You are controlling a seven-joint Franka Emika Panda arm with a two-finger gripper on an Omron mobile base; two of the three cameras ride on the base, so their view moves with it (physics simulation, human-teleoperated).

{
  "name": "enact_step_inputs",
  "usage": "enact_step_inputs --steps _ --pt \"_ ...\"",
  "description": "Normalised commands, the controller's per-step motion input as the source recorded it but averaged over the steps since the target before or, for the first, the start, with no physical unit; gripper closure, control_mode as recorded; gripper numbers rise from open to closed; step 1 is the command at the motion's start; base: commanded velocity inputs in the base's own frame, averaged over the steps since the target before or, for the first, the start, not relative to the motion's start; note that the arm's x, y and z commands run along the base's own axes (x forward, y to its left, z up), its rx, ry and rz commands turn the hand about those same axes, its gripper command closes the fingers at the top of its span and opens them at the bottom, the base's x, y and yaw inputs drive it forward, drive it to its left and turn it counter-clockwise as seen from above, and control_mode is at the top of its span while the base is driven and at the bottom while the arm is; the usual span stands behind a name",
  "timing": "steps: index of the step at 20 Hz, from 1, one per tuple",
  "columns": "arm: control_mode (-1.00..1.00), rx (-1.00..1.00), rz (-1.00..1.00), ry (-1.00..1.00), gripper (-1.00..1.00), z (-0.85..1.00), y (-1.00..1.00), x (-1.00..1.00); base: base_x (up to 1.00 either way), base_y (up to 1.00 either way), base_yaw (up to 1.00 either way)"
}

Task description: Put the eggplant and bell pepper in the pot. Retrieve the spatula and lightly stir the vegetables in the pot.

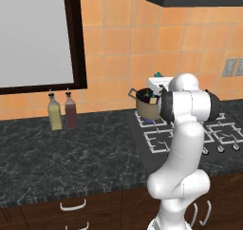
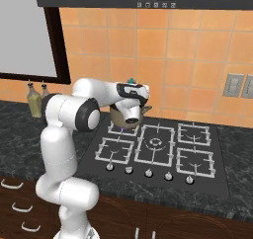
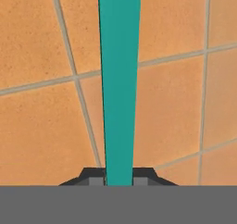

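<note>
One round brownish-grey metal pot (image 1: 148,106). One long teal-green spatula handle (image 3: 119,86). Two glass bottles: one yellow-olive (image 1: 55,112), one dark red (image 1: 70,110). Five stove knobs (image 2: 148,173). Two wall outlets (image 2: 232,85).

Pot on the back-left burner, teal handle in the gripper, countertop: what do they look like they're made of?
Round brownish-grey pot: looks like metal, dull sheen, thin loop handle at its side. Long teal-green spatula handle: flat uniform colour, no grain, perhaps plastic or painted; cannot tell which. Dark countertop: black with pale veining, looks like polished stone such as granite or marble.
</note>
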Motion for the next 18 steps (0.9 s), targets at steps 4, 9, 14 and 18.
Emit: enact_step_inputs --steps 4,9,14,18 --pt "-1.00 0.04 -0.05 -0.01 1.00 0.30 0.00 0.00 0.00 0.00 0.00" --pt "-1.00 0.14 -0.09 -0.12 1.00 0.10 0.00 0.00 0.00 0.00 0.00" --pt "-1.00 0.12 -0.10 -0.12 1.00 0.06 0.00 0.00 0.00 0.00 0.00" --pt "-1.00 0.00 -0.04 0.02 1.00 0.00 -0.01 0.00 0.00 0.00 0.00"
